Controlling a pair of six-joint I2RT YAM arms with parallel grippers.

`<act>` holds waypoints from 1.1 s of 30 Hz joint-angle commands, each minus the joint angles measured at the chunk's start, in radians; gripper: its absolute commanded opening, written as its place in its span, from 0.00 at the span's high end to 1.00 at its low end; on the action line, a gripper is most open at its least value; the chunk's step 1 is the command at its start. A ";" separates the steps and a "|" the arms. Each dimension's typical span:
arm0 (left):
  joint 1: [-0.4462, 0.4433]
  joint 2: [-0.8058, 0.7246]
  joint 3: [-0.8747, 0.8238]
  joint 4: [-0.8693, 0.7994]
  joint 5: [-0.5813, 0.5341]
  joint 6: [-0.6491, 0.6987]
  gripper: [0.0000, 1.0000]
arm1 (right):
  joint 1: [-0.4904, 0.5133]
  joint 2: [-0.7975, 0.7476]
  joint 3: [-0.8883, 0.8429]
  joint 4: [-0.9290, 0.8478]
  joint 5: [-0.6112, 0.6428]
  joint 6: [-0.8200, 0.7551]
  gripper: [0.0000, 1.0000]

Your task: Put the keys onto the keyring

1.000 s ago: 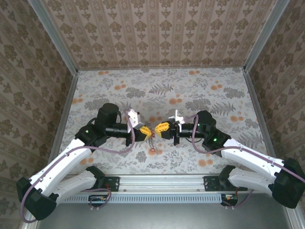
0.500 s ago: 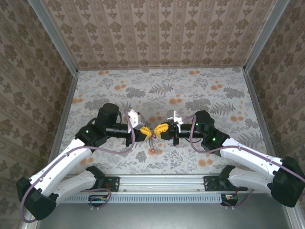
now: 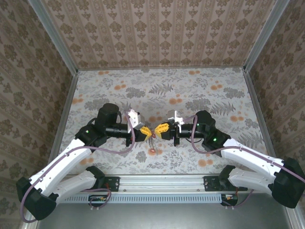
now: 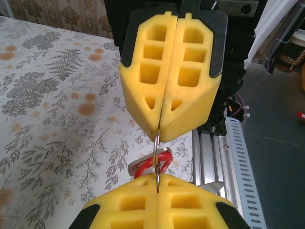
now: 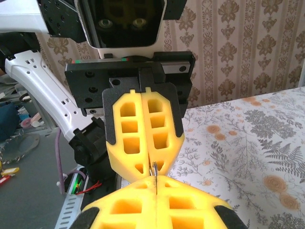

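Note:
My left gripper and right gripper meet tip to tip above the middle of the table. Both are shut on the keyring, a thin grey metal loop seen edge-on between the yellow pads. In the left wrist view my left gripper pinches its lower end and the right gripper its upper end. The right wrist view shows a sliver of the keyring between the right gripper and the left gripper. A red-headed key hangs on the loop, dangling below. I cannot make out a second key.
The floral table lies under the grippers, enclosed by patterned walls. An aluminium rail runs along the near edge between the arm bases, close behind the hanging key in the left wrist view.
The right gripper stayed where it was, close up against the left gripper's tips. The dangling key swung a little. Both grips stay the same.

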 commanded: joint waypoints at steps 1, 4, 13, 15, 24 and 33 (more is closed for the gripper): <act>-0.003 -0.010 0.028 0.014 0.038 0.018 1.00 | -0.003 -0.015 0.034 -0.007 -0.042 -0.010 1.00; -0.004 -0.009 0.028 0.016 0.039 0.018 1.00 | -0.003 -0.005 0.033 -0.006 -0.047 -0.011 1.00; -0.004 -0.008 0.029 0.018 0.041 0.019 1.00 | -0.002 0.008 0.032 -0.003 -0.046 -0.019 1.00; -0.003 -0.008 0.028 0.017 0.042 0.019 1.00 | -0.002 0.007 0.029 0.003 -0.037 -0.019 1.00; -0.008 -0.008 0.027 0.017 0.042 0.019 1.00 | -0.004 0.005 0.028 0.012 -0.011 -0.022 1.00; -0.008 -0.009 0.027 0.016 0.043 0.019 1.00 | -0.005 -0.001 0.026 0.011 0.001 -0.025 1.00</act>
